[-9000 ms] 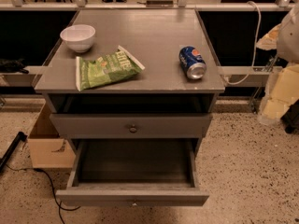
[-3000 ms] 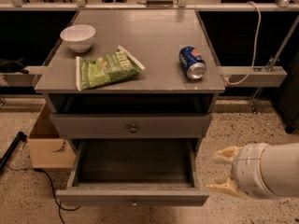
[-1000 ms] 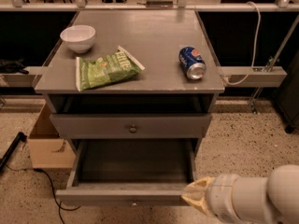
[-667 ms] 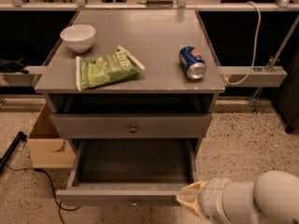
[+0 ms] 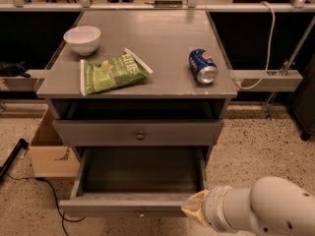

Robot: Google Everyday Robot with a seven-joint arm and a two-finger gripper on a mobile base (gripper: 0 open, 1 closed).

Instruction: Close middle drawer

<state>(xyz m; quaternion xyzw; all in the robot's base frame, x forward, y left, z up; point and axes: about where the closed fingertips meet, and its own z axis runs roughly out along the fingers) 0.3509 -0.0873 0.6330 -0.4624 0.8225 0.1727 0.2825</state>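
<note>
Currently you're at the contact step. The middle drawer (image 5: pixel 140 178) is pulled far out toward the camera, with its front low in view and the small knob (image 5: pixel 141 214) at centre. The gripper (image 5: pixel 194 209) sits at the right end of that front, at or just touching the outer face; contact isn't certain from this angle. The jaws are together, and only a tan tip shows ahead of the white arm (image 5: pixel 266 210). Nothing is visibly held.

The upper drawer (image 5: pixel 140 132) directly above is shut, so leave it alone. The bowl (image 5: pixel 82 38), chip bag (image 5: pixel 112 73) and soda can (image 5: pixel 202 66) sit on the tabletop (image 5: pixel 162 28), well apart from the work.

My read: approach is done and the push hasn't started, so the task is early.

Next move is a straight push into the cabinet, along the runners. You're well off-centre to the right, so an uneven push could rack the drawer and bind it. Shift toward the knob first, or push slowly and watch for skew. Keep contact flat on the front, not over its top edge, or the tip may get pinched under the upper drawer. The can lies on its side, so a hard slam could set it rolling.
</note>
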